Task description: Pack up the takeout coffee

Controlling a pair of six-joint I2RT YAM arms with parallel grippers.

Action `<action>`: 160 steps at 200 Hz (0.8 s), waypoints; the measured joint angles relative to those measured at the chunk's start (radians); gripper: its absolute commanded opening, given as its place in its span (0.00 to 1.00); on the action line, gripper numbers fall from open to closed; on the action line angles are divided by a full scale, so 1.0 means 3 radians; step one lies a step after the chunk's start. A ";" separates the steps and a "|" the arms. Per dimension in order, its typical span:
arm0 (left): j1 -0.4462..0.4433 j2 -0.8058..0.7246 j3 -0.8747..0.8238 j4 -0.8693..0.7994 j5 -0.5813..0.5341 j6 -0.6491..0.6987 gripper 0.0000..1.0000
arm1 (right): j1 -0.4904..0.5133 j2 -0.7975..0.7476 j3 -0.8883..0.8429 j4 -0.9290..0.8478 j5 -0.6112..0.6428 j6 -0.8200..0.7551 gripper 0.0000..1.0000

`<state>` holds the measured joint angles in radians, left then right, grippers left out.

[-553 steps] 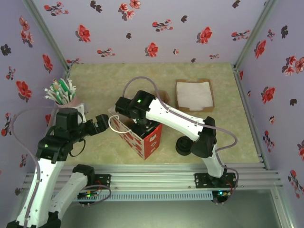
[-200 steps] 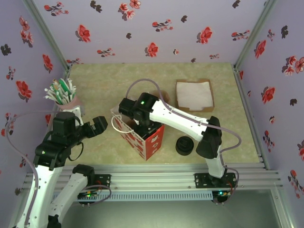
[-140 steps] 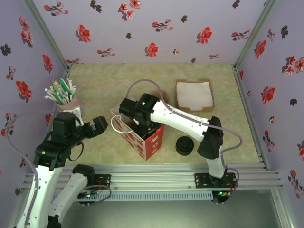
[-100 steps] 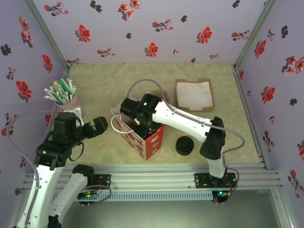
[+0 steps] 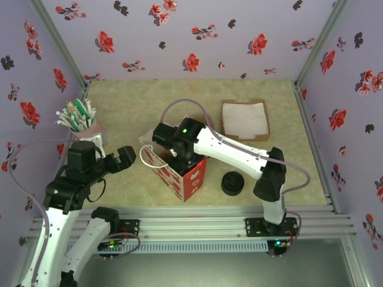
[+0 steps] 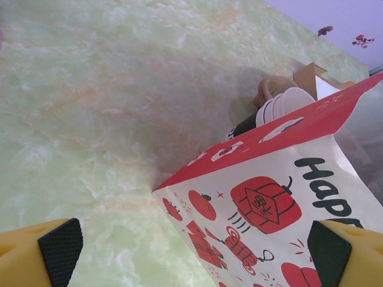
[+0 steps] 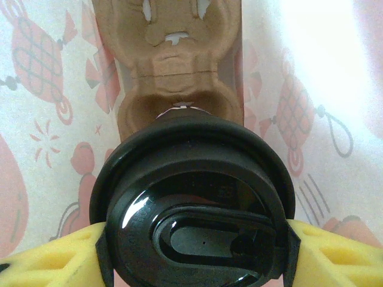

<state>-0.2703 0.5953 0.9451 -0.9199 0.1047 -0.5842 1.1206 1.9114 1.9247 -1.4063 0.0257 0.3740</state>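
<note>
While the left gripper (image 5: pixel 125 159) gapes beside the paper bag (image 5: pixel 190 178), the right gripper (image 7: pixel 194 258) pinches the lidded takeout coffee (image 7: pixel 191 191) inside, above a pulp carrier (image 7: pixel 173 78).

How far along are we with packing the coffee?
Done: the lidded coffee cup is inside the open paper bag. In hand: the right jaws grip it at the lid's sides, over the pulp carrier. Left: seat the cup in the carrier and release. The left jaws stand open beside the bag, touching nothing.
</note>
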 measured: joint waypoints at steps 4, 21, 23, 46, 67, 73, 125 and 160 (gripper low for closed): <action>0.0000 0.0000 0.0000 0.0000 0.0000 0.0000 0.99 | 0.0000 -0.0001 -0.0003 0.0000 0.0000 0.0000 0.66; 0.0000 0.0000 -0.0001 0.0001 0.0000 0.0000 0.99 | 0.0000 -0.0001 -0.0009 0.0001 0.0000 0.0000 0.66; 0.0000 0.0000 -0.0001 0.0001 0.0000 0.0000 0.99 | 0.0000 -0.0001 -0.0009 0.0001 0.0000 0.0000 0.66; 0.0000 0.0000 -0.0001 0.0001 0.0000 0.0000 0.99 | 0.0000 -0.0001 -0.0011 0.0001 0.0000 0.0000 0.66; 0.0000 0.0000 -0.0010 0.0004 0.0000 0.0000 0.99 | -0.0001 -0.0001 -0.0017 0.0003 0.0000 0.0000 0.66; 0.0000 0.0000 -0.0014 0.0009 0.0000 0.0000 0.99 | -0.0003 -0.0001 -0.0019 0.0003 0.0000 0.0000 0.66; -0.0001 0.0000 -0.0032 0.0025 0.0000 0.0000 0.99 | -0.0025 -0.0001 -0.0137 0.0078 -0.0010 0.0000 0.66; 0.0000 0.0000 -0.0033 0.0025 -0.0001 0.0000 0.99 | -0.0050 -0.0001 -0.0191 0.0094 -0.0025 0.0000 0.66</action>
<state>-0.2703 0.5953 0.9352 -0.9123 0.1043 -0.5842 1.1057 1.9110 1.8675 -1.3781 0.0181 0.3740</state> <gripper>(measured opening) 0.992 0.660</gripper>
